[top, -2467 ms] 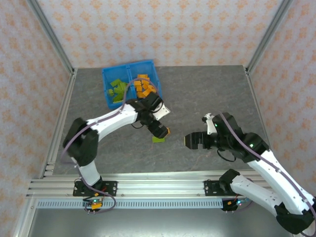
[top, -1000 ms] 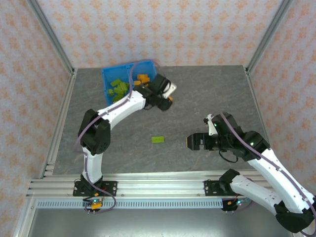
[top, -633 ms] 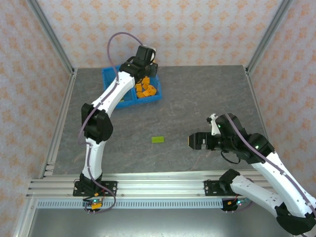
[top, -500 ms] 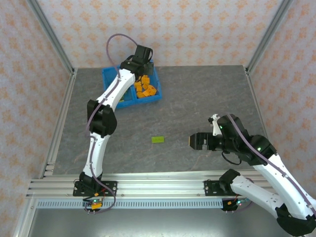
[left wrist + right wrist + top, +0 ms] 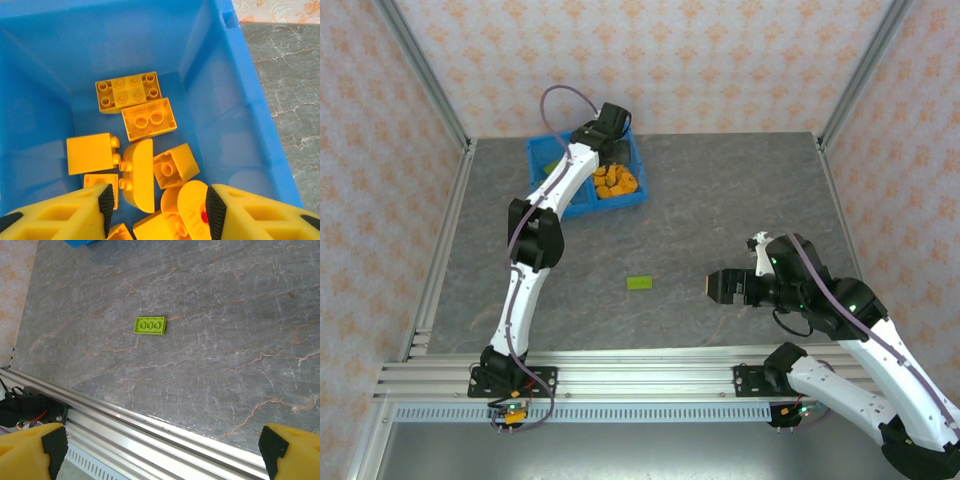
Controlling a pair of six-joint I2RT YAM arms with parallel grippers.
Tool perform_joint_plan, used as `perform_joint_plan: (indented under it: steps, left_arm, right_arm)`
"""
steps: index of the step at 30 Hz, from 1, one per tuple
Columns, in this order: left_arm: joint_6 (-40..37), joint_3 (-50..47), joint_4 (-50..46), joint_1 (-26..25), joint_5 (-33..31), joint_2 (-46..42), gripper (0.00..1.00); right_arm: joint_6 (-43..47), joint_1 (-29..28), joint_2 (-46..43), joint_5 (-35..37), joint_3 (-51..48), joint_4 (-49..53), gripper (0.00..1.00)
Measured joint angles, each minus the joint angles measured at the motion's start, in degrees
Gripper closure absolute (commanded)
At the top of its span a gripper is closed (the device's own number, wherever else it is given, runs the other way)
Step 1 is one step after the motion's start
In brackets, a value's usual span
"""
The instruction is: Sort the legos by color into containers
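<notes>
Grey stone-look table [image 5: 750, 190] fills the floor of a box with patterned walls. Nearest to us, well apart from the blue tray [image 5: 616, 203] and to its right, the right gripper [image 5: 718, 286] hangs high over the table. Its wrist camera shows the yellow fingers [image 5: 31, 446] very wide apart, with nothing between them. One flat lime green lego [image 5: 640, 283] lies alone on the table, on the near side of the tray and well apart from it. The right wrist view shows three hollow tubes in its upturned underside.

At the far left stands the tray. From above, its right box holds a heap of orange legos [image 5: 614, 181]. The left wrist view shows their studs up close. The left gripper [image 5: 159, 210] hangs over this heap, jaws apart, pinching nothing.
</notes>
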State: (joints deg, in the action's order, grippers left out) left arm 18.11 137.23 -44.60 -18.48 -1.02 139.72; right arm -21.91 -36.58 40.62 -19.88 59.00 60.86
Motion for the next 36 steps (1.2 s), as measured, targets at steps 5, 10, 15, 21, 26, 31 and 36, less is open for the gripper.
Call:
perform_joint_plan:
  steps: [5,10,15,21,26,31,36]
  left_arm:
    - [0.0,-10.7,3.3,-0.2,2.8,-10.6,0.44]
    - [-1.7,-25.4,9.6,-1.9,6.2,-30.6,0.43]
    - [-8.3,-41.4,16.4,-4.1,10.8,-55.0,0.42]
    - [-23.9,-58.4,15.6,-4.4,17.9,-78.0,0.33]
    - [-43.1,-70.6,5.6,-6.2,28.7,-91.1,0.10]
    - [-56.4,-81.6,-3.8,-7.8,31.6,-101.8,0.03]
    - [-62.6,-87.6,-8.7,-7.8,32.9,-106.4,0.00]
  right_arm:
    - [-0.2,0.0,0.7,0.6,0.0,-0.5,0.01]
    - [-0.6,0.0,5.4,-0.2,-0.6,-2.9,0.01]
    - [-2.5,0.0,12.9,-3.8,-2.1,-8.7,0.01]
    - [-6.7,-3.1,22.5,-6.5,-3.3,-17.1,0.01]
    - [-8.7,-9.2,32.9,-3.7,-1.6,-20.1,0.01]
    - [-12.5,-13.0,44.2,0.9,0.6,-23.1,0.01]
    - [-14.5,-16.0,54.2,5.0,5.7,-24.5,0.01]
